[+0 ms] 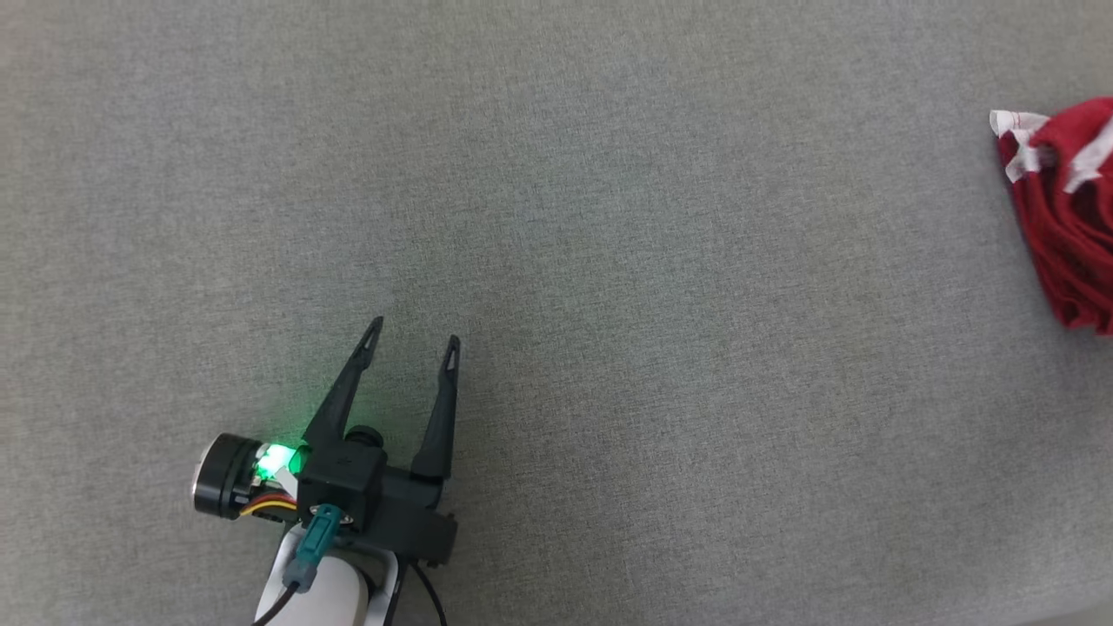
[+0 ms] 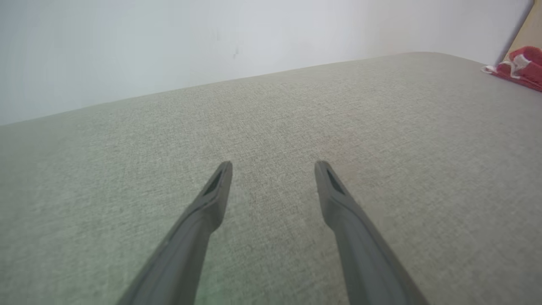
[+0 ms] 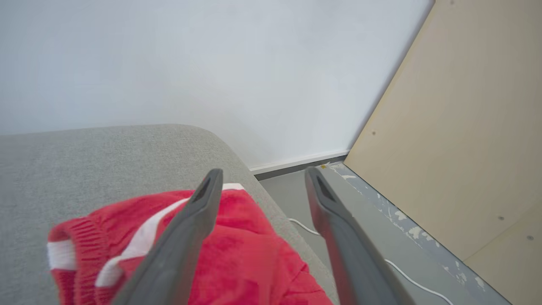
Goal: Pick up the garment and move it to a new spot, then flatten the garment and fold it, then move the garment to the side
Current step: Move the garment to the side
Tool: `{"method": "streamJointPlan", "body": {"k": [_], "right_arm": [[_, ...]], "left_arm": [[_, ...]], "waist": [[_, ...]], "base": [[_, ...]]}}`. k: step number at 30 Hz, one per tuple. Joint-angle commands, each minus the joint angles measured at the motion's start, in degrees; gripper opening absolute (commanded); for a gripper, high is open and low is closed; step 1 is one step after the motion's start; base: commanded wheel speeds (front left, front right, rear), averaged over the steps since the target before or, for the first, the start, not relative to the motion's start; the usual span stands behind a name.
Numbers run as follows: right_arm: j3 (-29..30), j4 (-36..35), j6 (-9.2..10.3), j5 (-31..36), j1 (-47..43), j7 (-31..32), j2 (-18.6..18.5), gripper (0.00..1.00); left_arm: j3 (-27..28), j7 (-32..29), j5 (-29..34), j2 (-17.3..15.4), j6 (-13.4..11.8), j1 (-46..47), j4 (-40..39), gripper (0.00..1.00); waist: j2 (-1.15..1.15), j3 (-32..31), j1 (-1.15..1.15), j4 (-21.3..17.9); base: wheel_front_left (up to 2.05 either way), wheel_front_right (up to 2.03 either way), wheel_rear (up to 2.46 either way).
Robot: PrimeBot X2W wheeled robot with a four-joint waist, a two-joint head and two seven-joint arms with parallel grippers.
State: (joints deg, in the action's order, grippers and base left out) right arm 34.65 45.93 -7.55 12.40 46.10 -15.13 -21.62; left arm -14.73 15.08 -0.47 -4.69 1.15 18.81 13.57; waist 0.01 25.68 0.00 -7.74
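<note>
red garment bunched at right edge of grey cushion, long axis seemingly near-to-far, directly below right gripper with fingers spread wide and gripping nothing, well apart to the right of left gripper, likewise wide and empty; right arm nearer.

The garment is soft ribbed knit cloth; the grey cushion is matt woven fabric.
</note>
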Motion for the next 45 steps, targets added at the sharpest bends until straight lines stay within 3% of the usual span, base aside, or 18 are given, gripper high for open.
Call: {"method": "streamJointPlan", "body": {"k": [1,7,15,21,31,45], "right_arm": [[-0.5,-1.0,0.11,0.5,0.0,0.0,0.9,1.00],[-9.1,-9.4,0.11,-4.4,-2.5,0.0,5.2,1.00],[-26.1,-21.7,0.11,-15.1,-11.1,0.0,9.7,1.00],[-32.7,-22.9,0.11,-18.3,-18.2,0.0,11.3,1.00],[-33.7,-21.3,0.11,-19.4,-28.8,0.0,15.0,1.00],[-34.3,-21.1,0.11,-18.1,-38.3,0.0,18.1,1.00]], "left_arm": [[0.4,0.1,-0.6,-0.4,-0.2,-0.6,0.3,1.00],[1.9,0.2,-1.2,-0.1,-0.8,-1.8,0.2,1.00],[4.5,0.2,-2.2,0.6,-1.3,-4.3,0.7,1.00],[5.7,0.2,-2.9,1.2,-1.0,-6.5,0.9,1.00],[8.8,0.2,-4.2,1.6,-0.7,-10.7,2.6,1.00],[13.8,0.2,-3.9,1.8,0.3,-17.5,4.7,1.00]], "waist": [[-0.01,-0.7,0.00,0.2],[-0.01,-2.9,0.00,0.4],[-0.01,-7.4,0.00,2.4],[-0.01,-11.1,0.00,5.0],[-0.01,-17.3,0.00,8.3],[-0.01,-24.7,0.00,9.5]], "base": [[0.00,0.00,0.00],[0.00,0.00,0.00],[0.00,0.00,0.00],[0.00,0.00,0.00],[0.00,0.00,0.00],[0.00,0.00,0.00]]}}
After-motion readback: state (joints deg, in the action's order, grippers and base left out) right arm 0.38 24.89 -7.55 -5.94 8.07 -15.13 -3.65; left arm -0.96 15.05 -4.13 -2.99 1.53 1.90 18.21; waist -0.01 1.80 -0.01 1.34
